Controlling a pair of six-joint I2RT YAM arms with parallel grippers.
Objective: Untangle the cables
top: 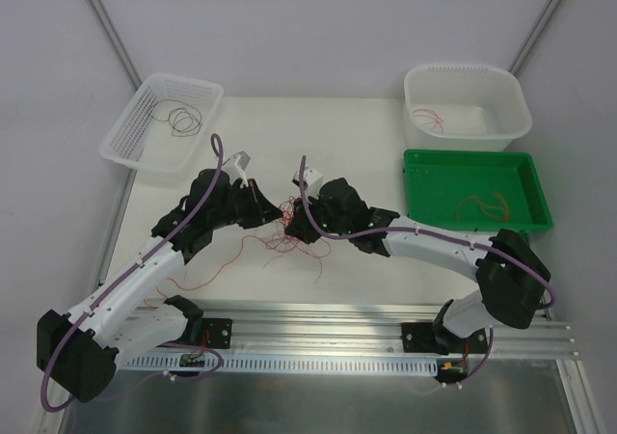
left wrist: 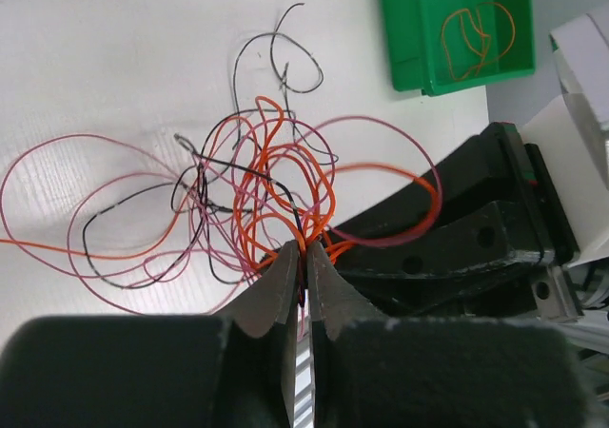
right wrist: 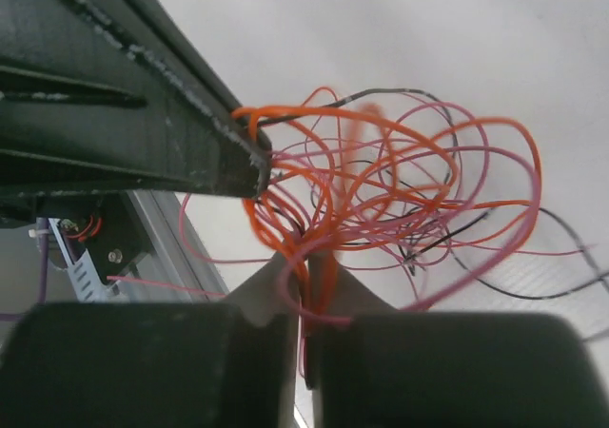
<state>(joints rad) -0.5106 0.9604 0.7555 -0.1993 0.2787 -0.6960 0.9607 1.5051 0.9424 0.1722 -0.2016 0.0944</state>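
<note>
Found the bundle of hair-thin orange, pink and black cables [top: 289,224] [left wrist: 271,176] [right wrist: 381,181] bunched between the two grippers near the middle of the white table [top: 366,116], with loose loops trailing toward the near edge. Saw the left gripper [top: 274,212] [left wrist: 304,250] pressed together, pinching several strands. Saw the right gripper [top: 295,224] [right wrist: 306,268] likewise nipped onto orange and pink strands. Noted stray wires in the green plastic tray [top: 477,224], the white plastic tub [top: 511,116] and the white mesh basket [top: 123,137].

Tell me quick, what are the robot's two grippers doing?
Left gripper: closed, pinching the tangle of thin orange, pink and black wires.
Right gripper: closed on the same tangle.
</note>
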